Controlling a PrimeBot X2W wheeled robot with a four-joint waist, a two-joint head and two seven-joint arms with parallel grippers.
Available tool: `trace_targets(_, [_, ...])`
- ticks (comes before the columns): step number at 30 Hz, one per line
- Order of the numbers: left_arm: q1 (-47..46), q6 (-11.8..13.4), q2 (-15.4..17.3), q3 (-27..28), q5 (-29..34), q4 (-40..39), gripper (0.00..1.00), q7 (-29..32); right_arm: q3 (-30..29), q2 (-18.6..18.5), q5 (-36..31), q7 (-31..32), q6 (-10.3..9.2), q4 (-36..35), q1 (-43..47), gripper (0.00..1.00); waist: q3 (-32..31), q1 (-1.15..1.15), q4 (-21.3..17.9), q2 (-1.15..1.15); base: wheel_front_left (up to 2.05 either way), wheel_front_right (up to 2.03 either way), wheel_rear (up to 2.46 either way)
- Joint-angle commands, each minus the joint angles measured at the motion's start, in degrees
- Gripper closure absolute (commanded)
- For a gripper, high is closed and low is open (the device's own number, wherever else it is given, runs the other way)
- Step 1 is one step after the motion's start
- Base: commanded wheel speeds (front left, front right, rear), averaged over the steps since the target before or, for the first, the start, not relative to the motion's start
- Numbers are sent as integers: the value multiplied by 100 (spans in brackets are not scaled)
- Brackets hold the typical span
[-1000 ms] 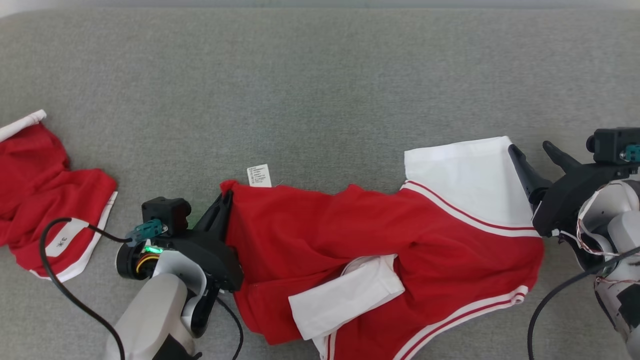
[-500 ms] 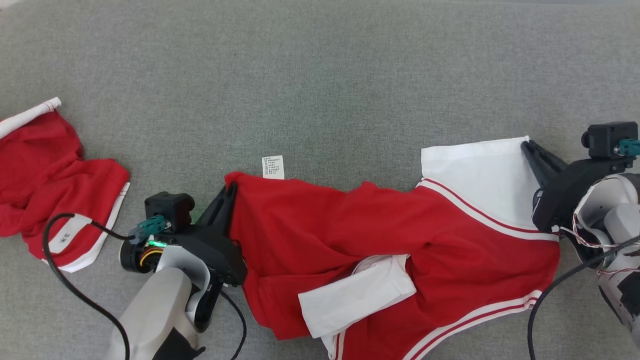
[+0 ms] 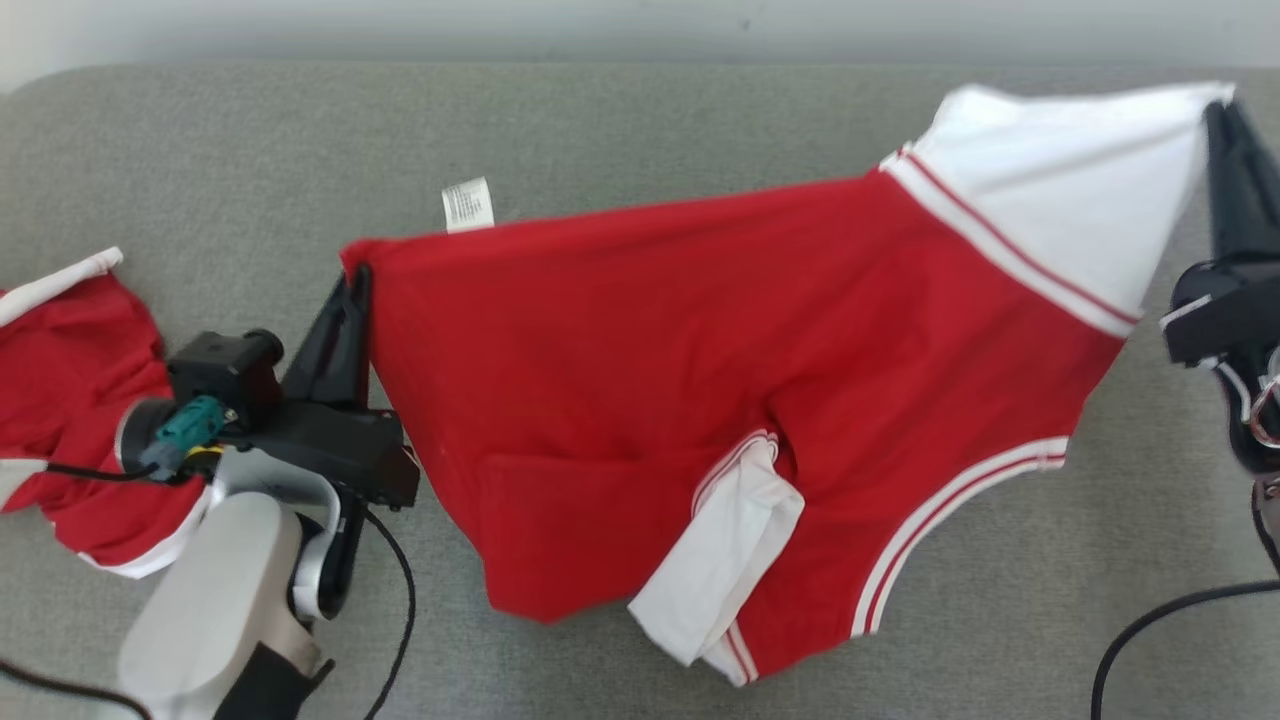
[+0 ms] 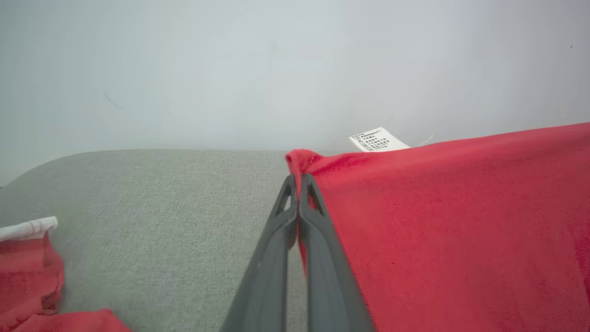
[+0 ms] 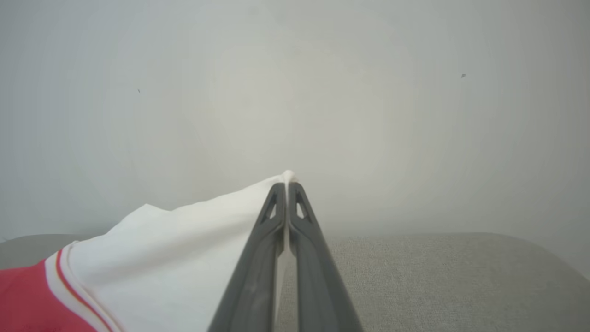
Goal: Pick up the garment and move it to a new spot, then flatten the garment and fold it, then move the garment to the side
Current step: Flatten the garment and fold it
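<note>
The red garment (image 3: 640,380) is seen stretched wide between the two grippers and held up over the grey upholstered surface (image 3: 640,120), its top edge drawn nearly taut. The red corner at its left end is clamped between the closed fingers of the left gripper (image 4: 297,183). At the far right, the tip of the white sleeve (image 3: 1060,180) is pinched by the right gripper (image 5: 286,186), jaws pressed together on the cloth. A white care label (image 3: 468,204) is seen standing up from the top hem, near the left gripper. The other white sleeve (image 3: 720,545) is seen hanging folded against the lower front, beside hems trimmed in white and red stripes. A second red-and-white garment (image 3: 70,390) is seen crumpled on the surface beyond the left arm. A pale wall (image 5: 295,92) is seen behind.
</note>
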Motion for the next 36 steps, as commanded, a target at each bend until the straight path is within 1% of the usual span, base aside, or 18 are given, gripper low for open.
trace_targets(1, [115,73,121,47,83,-181,100,35,-158,32,-147,-30,-4,-215,117,100,-125,0,-130,-1,0,0,0])
trace_targets(4, [167,238,309,127,165,-935,100,154,-654,131,-576,-27,-4,-938,274,100,-215,0,-228,-1,0,0,0])
trace_targets(7, [178,392,522,193,251,-1688,100,370,-1006,220,-940,-27,-4,-1593,423,100,-305,0,-294,-1,0,0,0])
trace_targets(12, [249,603,801,269,392,-2916,100,790,-1453,326,-1262,283,-4,-2594,558,100,-371,0,-367,-1,0,0,0])
trace_targets(18, [379,796,1052,343,576,-4115,100,1110,-1860,415,-1366,824,-4,-3570,768,100,-394,0,-398,-1,0,0,0])
trace_targets(23, [421,898,1169,377,663,-4702,100,1328,-1947,512,-1260,1210,-4,-4077,842,100,-373,0,-413,-1,0,0,0])
trace_targets(26, [307,871,1206,387,625,-4701,100,1444,-1764,536,-1113,1331,-4,-4099,655,100,-331,0,-445,-1,0,0,0])
trace_targets(29, [69,740,1144,360,415,-4355,100,1533,-1500,488,-963,1364,-4,-3771,292,100,-267,0,-459,-1,0,0,0])
trace_targets(31, [-191,595,1061,343,256,-3939,100,1533,-1240,404,-949,1339,-4,-3392,-66,100,-221,0,-458,-1,0,0,0])
trace_targets(33, [-527,428,964,351,56,-3430,100,1480,-980,463,-754,1277,-3,-2996,-479,100,-163,0,-447,-1,0,0,0])
trace_targets(36, [-1087,176,838,280,-26,-2527,100,1384,-636,455,-657,1122,-4,-2266,-1177,100,-82,0,-436,-1,0,0,0])
